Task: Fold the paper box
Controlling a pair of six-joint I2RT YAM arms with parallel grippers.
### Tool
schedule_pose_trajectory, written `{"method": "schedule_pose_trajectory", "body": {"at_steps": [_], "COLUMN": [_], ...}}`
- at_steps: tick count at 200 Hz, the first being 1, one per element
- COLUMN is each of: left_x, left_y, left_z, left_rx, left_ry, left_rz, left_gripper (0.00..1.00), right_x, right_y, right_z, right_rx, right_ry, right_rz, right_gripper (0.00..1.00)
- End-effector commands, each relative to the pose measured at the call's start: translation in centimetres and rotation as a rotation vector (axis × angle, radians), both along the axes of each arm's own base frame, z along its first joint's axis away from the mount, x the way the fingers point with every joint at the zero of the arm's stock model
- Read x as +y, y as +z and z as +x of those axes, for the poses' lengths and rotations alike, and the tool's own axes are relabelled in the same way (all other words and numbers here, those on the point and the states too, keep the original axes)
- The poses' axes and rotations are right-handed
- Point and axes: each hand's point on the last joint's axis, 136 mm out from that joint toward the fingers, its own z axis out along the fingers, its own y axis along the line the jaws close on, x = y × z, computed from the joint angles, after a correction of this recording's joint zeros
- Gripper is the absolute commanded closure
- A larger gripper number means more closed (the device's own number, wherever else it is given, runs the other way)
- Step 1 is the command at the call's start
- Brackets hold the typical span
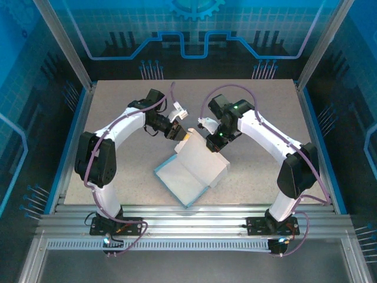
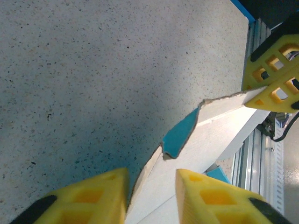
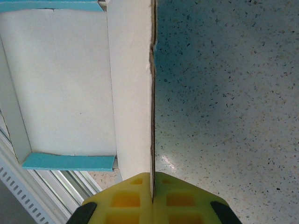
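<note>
While pinching the raised wall of the paper box (image 1: 191,171), white inside up at mid worktop (image 1: 118,118), in the right gripper (image 3: 152,186), close the spread left gripper (image 2: 152,196) squarely on that wall's edge, then fold inward without twisting.

This is a robotics lab cell, a purpose-built test rig rather than any home or shop: a speckled grey tabletop (image 1: 118,112) sits boxed in by an aluminium frame (image 1: 62,41) and see-through wall panels (image 1: 247,23) printed with blue circuit traces and a gear emblem. Two white robot arms (left arm (image 1: 97,159), right arm (image 1: 297,171), each trailing purple cable (image 1: 227,87)) are bolted to slotted aluminium rails (image 1: 194,217) along the near edge.
</note>
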Motion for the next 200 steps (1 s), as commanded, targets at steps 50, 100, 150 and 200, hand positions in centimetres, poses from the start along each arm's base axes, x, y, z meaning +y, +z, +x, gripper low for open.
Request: {"method": "schedule_pose_trajectory", "body": {"at_steps": [50, 100, 150, 200], "left_x": [-0.9, 0.9, 3.1, 5.1], "left_y": [0.4, 0.6, -0.3, -1.7], "left_z": [0.2, 1.0, 0.0, -1.1], "left_rx": [-0.042, -0.161, -0.167, -0.133], "left_ry": [-0.002, 0.166, 0.357, 0.501], "left_rz": [-0.015, 0.042, 0.058, 0.089], "left_gripper": [0.91, 0.93, 0.91, 0.91], "right_x": [0.4, -2.0, -6.7, -6.3], "right_y": [1.7, 3.0, 3.4, 0.8], "right_z": [1.2, 2.4, 1.0, -1.4], "right_rx": [-0.088, -0.148, -0.195, -0.161], "right_ry": [-0.021, -0.252, -0.495, -0.528], "right_rz": [0.020, 0.195, 0.389, 0.508], "right_gripper": [0.86, 0.44, 0.39, 0.41]}}
